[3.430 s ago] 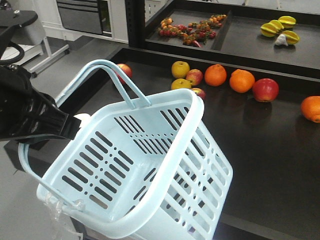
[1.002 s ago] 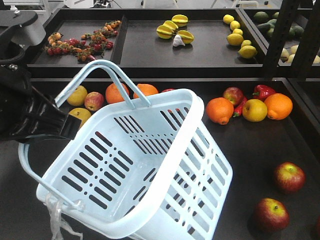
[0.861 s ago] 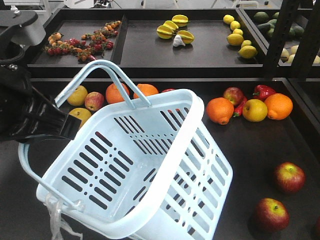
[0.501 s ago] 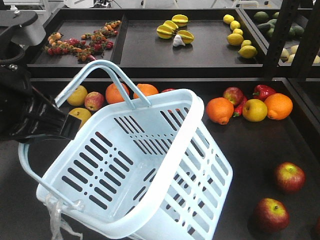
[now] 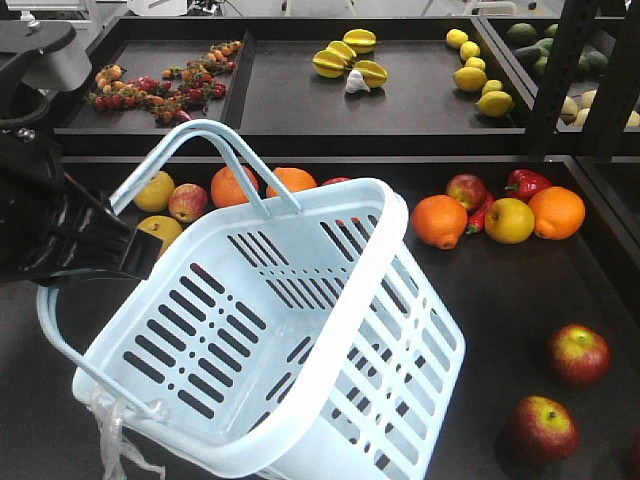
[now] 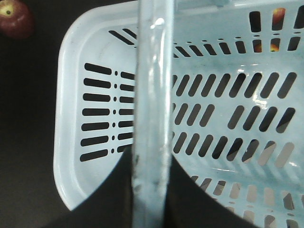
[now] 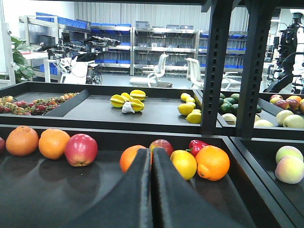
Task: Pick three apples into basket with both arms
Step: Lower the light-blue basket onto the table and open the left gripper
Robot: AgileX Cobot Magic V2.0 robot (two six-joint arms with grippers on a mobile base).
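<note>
The pale blue basket (image 5: 345, 192) hangs tilted over the near left of the dark shelf (image 5: 500, 290), its mouth turned up and toward the left, and it holds nothing, so none of the three apples is in yet. The left gripper (image 6: 151, 175) carries it, with the black jaws clamped on one hoop handle (image 6: 152, 95) that runs straight between them. Two red apples lie loose at the near right, one (image 5: 578, 354) just beyond the other (image 5: 543, 428), well apart from the basket; a third (image 5: 466, 189) sits farther back beside an orange (image 5: 440, 220). The right gripper (image 7: 152, 154) points over the shelf toward the far row of fruit with its jaws pressed together and nothing between them. The step in hand looks like the first pick: those jaws would need to part, drop over an apple — the near-right pair seems the easiest — and close on it while the left arm keeps the basket's opening within reach.
</note>
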